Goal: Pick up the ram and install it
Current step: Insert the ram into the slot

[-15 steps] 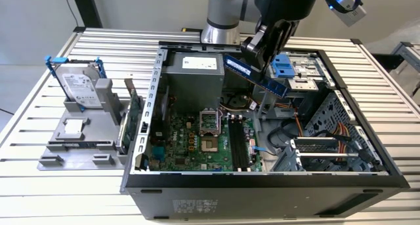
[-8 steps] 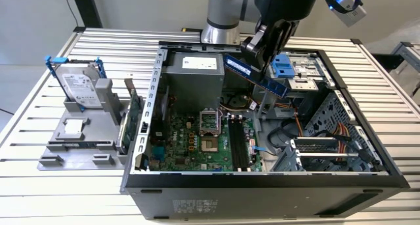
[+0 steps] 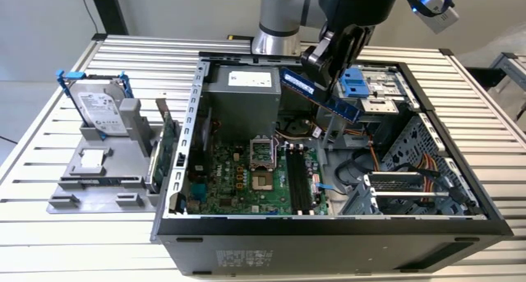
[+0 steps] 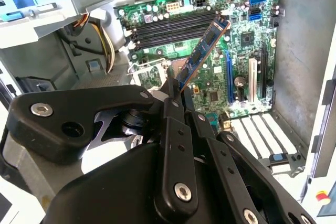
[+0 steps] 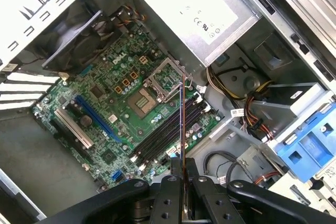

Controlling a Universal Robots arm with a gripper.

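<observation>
One long, narrow stick of blue circuit board with a row of black chips, the ram point(image 3: 297, 80), hangs in the air above an open black computer case point(image 3: 329, 229). It is clamped in the arm's black gripper point(image 3: 326, 79), whose jaws are drawn in narrow against the board's two flat faces. The ram sits tilted and clear of everything below, over the back half of the case and just beside a blue plastic drive bracket point(image 3: 353, 84).

In the second wrist view the ram point(image 4: 202, 51) reaches out from the gripper point(image 4: 176, 92) over the green motherboard point(image 4: 210, 72). Its far end shows against the bank of long black memory slots point(image 4: 173, 24). In the first wrist view the ram point(image 5: 182, 124) is seen edge-on as a thin line rising from the gripper point(image 5: 182, 170). It crosses the same slots point(image 5: 165, 135) at an angle and sits in none of them.

The case lies on its side in the middle of a silver slatted worktop point(image 3: 66, 239), with a grey boxy power supply point(image 3: 242, 103) at its back. Near the worktop's edge at the exterior view's left, a silver hard drive in blue rails point(image 3: 103, 106) stands upright in a grey holder point(image 3: 103, 171). A green expansion card point(image 3: 167, 146) stands on edge between the holder and the case wall.
</observation>
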